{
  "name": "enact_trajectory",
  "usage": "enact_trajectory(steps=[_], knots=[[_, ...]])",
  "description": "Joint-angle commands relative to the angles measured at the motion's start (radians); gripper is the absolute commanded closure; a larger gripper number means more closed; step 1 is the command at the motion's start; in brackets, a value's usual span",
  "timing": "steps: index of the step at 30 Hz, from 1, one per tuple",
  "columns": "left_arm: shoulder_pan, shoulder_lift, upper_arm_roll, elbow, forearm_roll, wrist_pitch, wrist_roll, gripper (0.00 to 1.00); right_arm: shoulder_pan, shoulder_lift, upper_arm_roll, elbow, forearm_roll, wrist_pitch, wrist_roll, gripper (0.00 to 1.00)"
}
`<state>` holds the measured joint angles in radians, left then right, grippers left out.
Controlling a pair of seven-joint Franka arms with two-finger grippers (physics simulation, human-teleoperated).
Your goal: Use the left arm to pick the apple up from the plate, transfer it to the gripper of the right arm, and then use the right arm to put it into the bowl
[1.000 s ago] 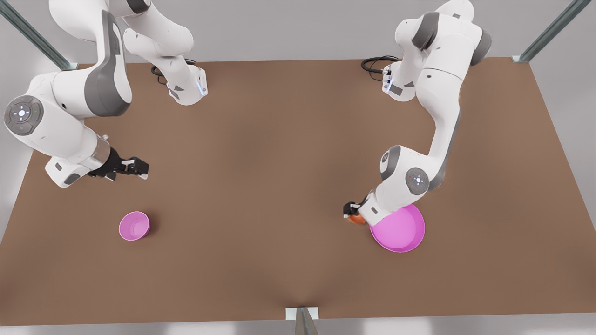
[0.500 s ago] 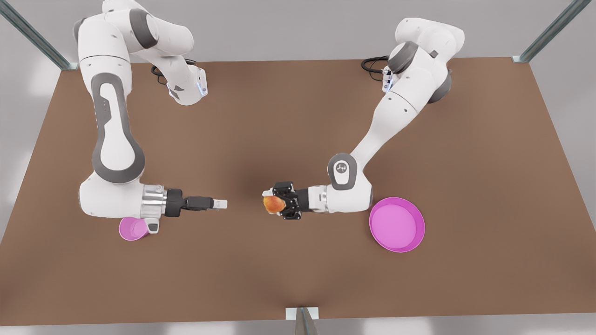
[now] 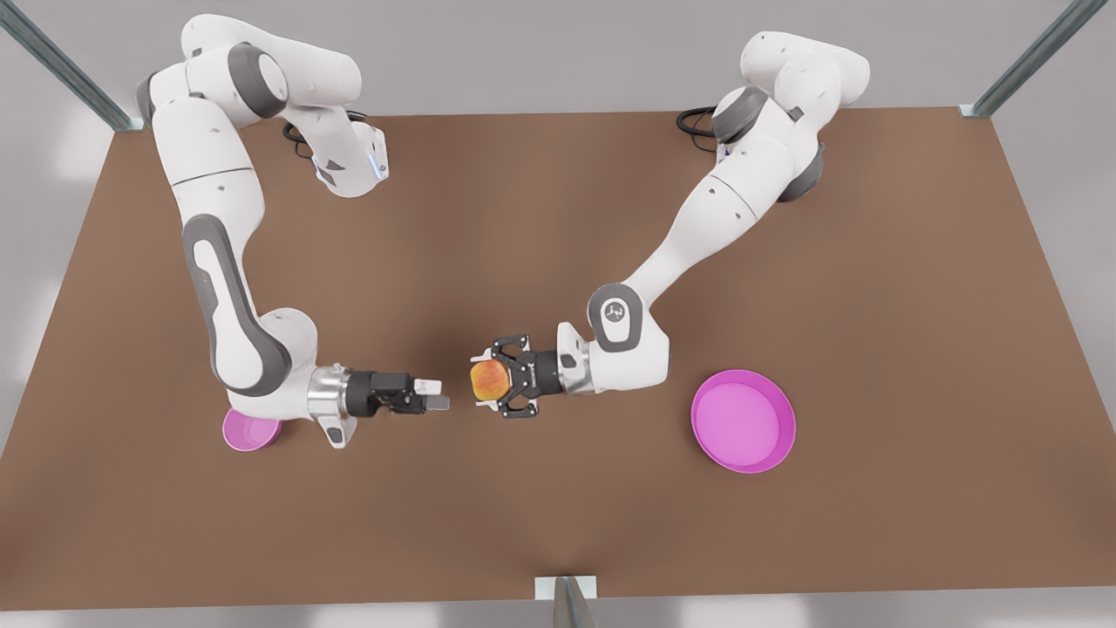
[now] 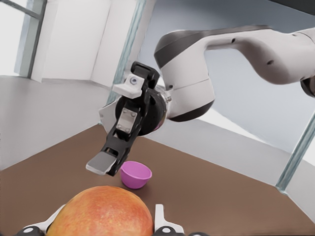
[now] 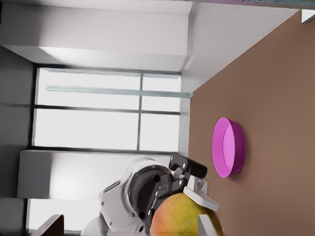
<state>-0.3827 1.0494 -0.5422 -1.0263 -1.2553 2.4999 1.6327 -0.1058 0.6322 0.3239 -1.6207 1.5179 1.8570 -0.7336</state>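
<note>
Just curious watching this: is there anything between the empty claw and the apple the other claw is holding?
No. In the front view, bare brown table shows through the gap between the right gripper and the apple, held by the left gripper.

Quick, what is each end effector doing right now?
Left end effector: closed on the apple.
Right end effector: open, holding nothing, facing the apple.

**Two white robot arms with grey joints**

Both arms have glossy white rounded shells with dark grey bands at the joints. A silver metal ring leads to each black wrist. The left gripper is a black frame with pale fingertips; the right gripper is black with light grey pads. Black cables coil at each white base.
</note>
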Motion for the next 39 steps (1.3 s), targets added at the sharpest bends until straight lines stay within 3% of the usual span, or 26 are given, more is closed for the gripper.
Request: enact_trajectory(steps=[1, 15, 31, 32, 34, 37, 39], knots=[[0.001, -0.002, -0.001, 0.000, -0.006, 0.013, 0.526, 0.21, -0.006, 0.015, 0.007, -0.005, 0.007, -0.001, -0.575, 0.00], [-0.019, -0.002, -0.001, 0.000, -0.035, 0.034, 0.524, 0.20, 0.089, 0.046, 0.007, -0.015, 0.091, 0.102, -0.573, 0.00], [-0.025, 0.000, 0.001, 0.000, -0.041, 0.048, 0.521, 0.19, 0.072, 0.015, 0.052, -0.116, 0.093, 0.100, -0.578, 0.00], [-0.025, 0.000, 0.001, 0.000, -0.041, 0.048, 0.521, 0.19, 0.072, 0.009, 0.053, -0.117, 0.093, 0.102, -0.578, 0.01], [-0.025, 0.000, 0.001, 0.000, -0.041, 0.048, 0.521, 0.19, 0.072, 0.009, 0.053, -0.116, 0.094, 0.103, -0.578, 0.22], [-0.025, 0.001, 0.001, 0.000, -0.041, 0.048, 0.521, 0.19, 0.072, 0.009, 0.053, -0.116, 0.094, 0.103, -0.578, 0.30], [-0.024, 0.001, 0.002, 0.000, -0.042, 0.048, 0.493, 0.00, 0.072, 0.009, 0.053, -0.116, 0.094, 0.103, -0.576, 0.37]])
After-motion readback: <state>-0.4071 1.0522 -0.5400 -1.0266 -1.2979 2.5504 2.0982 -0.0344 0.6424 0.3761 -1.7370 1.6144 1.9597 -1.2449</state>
